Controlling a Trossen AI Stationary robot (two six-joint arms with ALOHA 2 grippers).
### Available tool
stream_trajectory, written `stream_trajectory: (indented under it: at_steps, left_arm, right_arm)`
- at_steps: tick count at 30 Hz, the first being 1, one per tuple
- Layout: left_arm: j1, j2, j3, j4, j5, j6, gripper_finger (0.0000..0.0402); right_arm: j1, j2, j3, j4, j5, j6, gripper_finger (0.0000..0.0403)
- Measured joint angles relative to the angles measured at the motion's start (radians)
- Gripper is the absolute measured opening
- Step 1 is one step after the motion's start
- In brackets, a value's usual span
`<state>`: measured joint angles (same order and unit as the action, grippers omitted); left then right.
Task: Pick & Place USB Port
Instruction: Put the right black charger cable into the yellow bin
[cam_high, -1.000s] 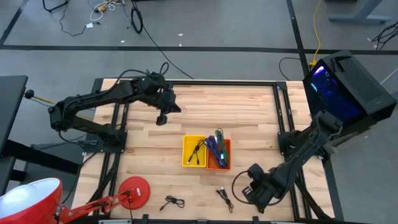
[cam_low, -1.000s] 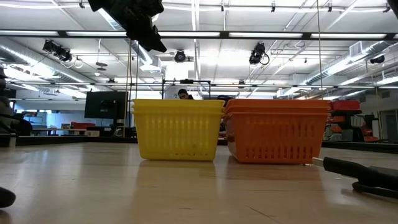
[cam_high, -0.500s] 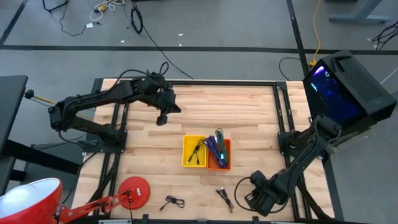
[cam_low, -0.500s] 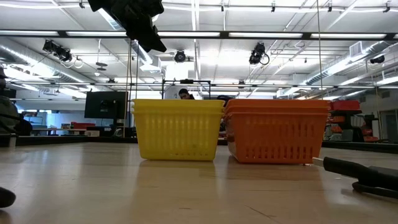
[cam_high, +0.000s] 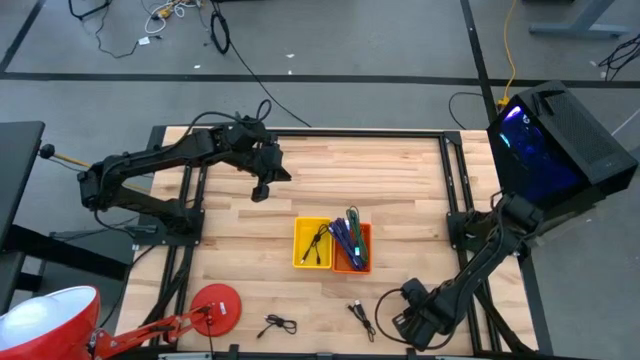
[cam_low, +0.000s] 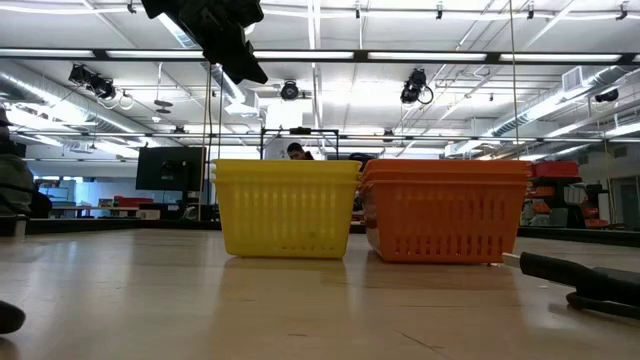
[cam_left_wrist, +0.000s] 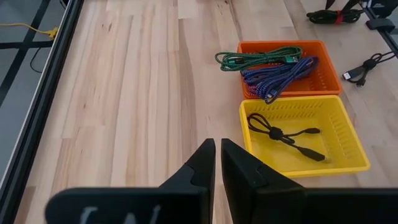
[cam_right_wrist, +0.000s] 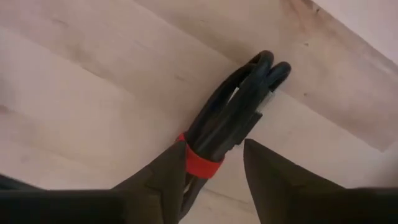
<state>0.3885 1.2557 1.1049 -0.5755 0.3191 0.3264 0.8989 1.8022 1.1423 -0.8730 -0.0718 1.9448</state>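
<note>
At the near edge of the table (cam_high: 400, 180), the right claw (cam_right_wrist: 214, 168) sits low with its fingers spread apart on either side of a bundled black cable (cam_right_wrist: 233, 112) tied with a red band (cam_right_wrist: 200, 163), which lies flat on the wood. Farther in, mid-table, a yellow basket (cam_high: 312, 243) holding a black cable touches an orange basket (cam_high: 352, 247) of green and blue cables. Beyond them, the left claw (cam_left_wrist: 216, 163) hangs above bare wood, fingers nearly together, holding nothing.

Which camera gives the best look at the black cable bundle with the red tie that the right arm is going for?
The right wrist view: the black cable bundle fills it, its red tie lying between the right gripper's open fingers. The high view hides it under that gripper; the low view does not show it, and the left wrist view shows it only small, at its top edge.
</note>
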Motion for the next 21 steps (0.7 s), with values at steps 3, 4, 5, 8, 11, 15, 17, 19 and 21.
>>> stream_trajectory:
  at_steps: [3,4,5,8,11,15,17,19,21]
  left_arm:
    - [0.000,0.000,0.000,0.001,0.000,0.001,0.0032]
    - [0.000,0.000,0.000,0.001,0.000,0.001,0.0032]
    - [0.000,0.000,0.000,0.001,0.000,0.002,0.0032]
    - [0.000,0.000,0.000,0.001,0.000,0.010,0.0032]
    - [0.000,0.000,0.000,0.003,0.000,0.011,0.0032]
    - [0.000,0.000,0.000,0.004,0.000,0.011,0.0032]
    - [0.000,0.000,0.000,0.005,0.000,0.010,0.0032]
    - [0.000,0.000,0.000,0.008,0.000,0.010,0.0032]
    - [0.000,0.000,0.000,0.024,0.000,0.010,0.0032]
  right_arm:
    - [0.000,0.020,0.001,0.004,0.000,0.008,0.0159]
    - [-0.001,0.029,0.001,0.007,0.000,0.007,0.0157]
    - [-0.001,0.038,0.002,0.010,0.000,0.007,0.0153]
    - [-0.001,0.057,0.005,0.018,0.002,-0.006,0.0131]
    - [-0.001,0.070,0.006,0.021,0.000,-0.015,0.0090]
    - [-0.001,0.071,0.005,0.015,0.009,-0.046,0.0026]
    - [-0.001,0.072,0.005,0.006,0.021,-0.050,0.0026]
    - [-0.010,0.066,0.005,-0.002,0.025,-0.076,0.0026]
    - [-0.025,0.052,0.002,-0.019,0.037,-0.122,0.0026]
